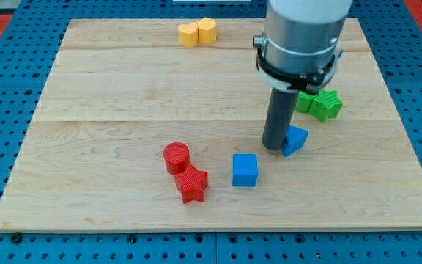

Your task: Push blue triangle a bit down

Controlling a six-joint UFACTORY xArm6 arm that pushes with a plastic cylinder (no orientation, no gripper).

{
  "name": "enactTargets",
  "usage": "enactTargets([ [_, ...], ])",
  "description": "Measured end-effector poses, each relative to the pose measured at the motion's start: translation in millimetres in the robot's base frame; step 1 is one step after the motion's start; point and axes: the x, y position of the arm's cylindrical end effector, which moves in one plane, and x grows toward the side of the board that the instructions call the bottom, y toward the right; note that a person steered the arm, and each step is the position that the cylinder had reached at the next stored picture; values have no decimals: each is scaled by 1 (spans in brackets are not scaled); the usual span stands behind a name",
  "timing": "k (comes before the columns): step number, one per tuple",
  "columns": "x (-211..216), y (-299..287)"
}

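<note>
The blue triangle (296, 139) lies right of the board's middle. My tip (275, 146) stands right against its left side, touching or almost touching it. The rod and the grey arm rise above it and hide part of the board behind. A blue cube (245, 169) lies a little to the lower left of the tip.
A red cylinder (176, 157) and a red star (192, 183) sit together left of the blue cube. Two green blocks (321, 103) lie above right of the triangle, partly hidden by the arm. Two yellow blocks (197, 32) sit at the view's top. The wooden board (86, 147) ends near all sides.
</note>
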Motion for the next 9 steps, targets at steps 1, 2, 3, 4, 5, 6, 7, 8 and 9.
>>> enactTargets([
  [1,-28,3],
  [2,-18,41],
  [3,35,93],
  [4,63,121],
  [5,33,119],
  [6,24,96],
  [7,30,78],
  [8,31,57],
  [9,31,23],
])
